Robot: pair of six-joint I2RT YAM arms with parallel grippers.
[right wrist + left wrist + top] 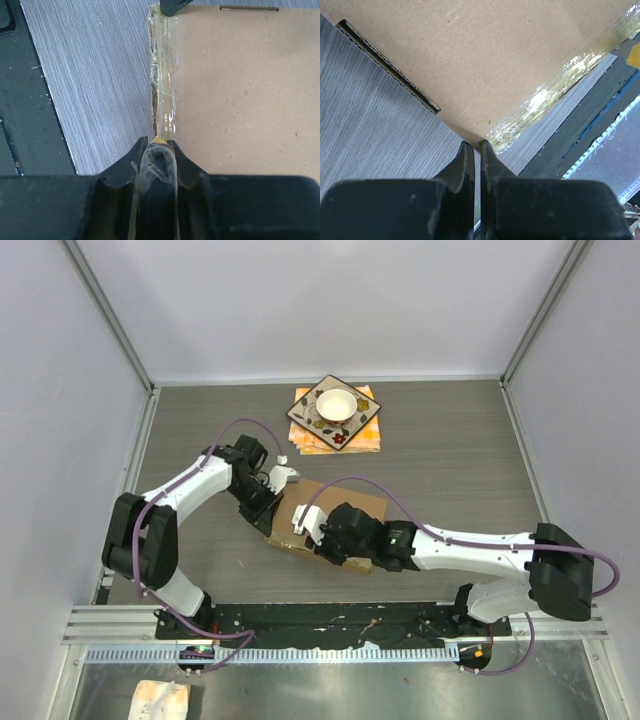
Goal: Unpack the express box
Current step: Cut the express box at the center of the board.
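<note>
The express box (345, 502) is a flat brown cardboard box lying at mid-table. Clear tape (165, 75) runs along its near-left edge, wrinkled and partly split; it also shows in the left wrist view (545, 100). My left gripper (272, 522) is shut, its tips (475, 145) against the box's near corner (485, 60). My right gripper (306, 532) is shut on a dark yellow-tipped tool (159, 165) smeared with tape strands. The tool's tip touches the taped seam of the box (250, 90). The left fingertips (170, 6) show at the seam's far end.
An orange-patterned square plate (310, 418) with a white bowl (336, 404) lies on an orange cloth at the back. A black base rail (300, 620) runs along the near edge. Grey walls enclose the table left, right and back.
</note>
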